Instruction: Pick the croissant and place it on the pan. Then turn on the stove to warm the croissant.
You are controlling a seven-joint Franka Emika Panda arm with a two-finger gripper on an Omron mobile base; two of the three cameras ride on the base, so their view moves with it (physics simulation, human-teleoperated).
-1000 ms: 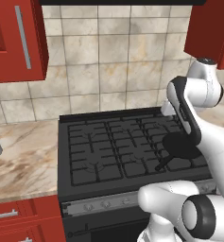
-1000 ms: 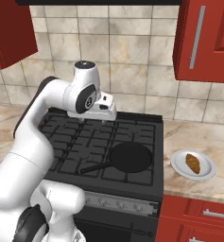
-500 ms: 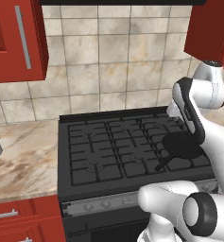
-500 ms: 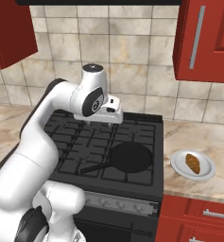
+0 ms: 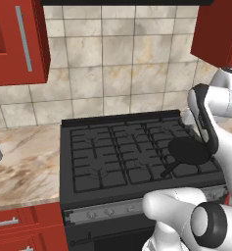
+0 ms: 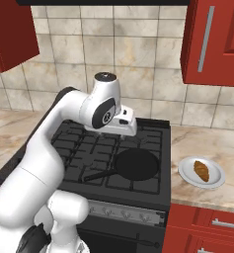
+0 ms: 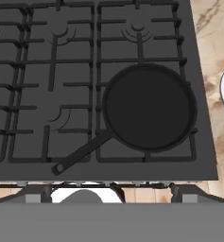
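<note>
One stove [image 6: 113,158], one pan [image 6: 136,164], one croissant [image 6: 202,170], one white plate [image 6: 189,176], two red upper cabinets [image 6: 214,42].

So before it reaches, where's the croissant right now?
In the right base view, the croissant lies on a white plate on the counter right of the stove, beyond the pan.

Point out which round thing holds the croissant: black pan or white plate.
The white plate on the counter right of the stove holds the croissant; the black pan is empty.

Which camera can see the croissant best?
The right base view: the croissant lies whole on the white plate beside the stove. The hand view catches just the plate's edge, and the left base view adds nothing about it.
</note>
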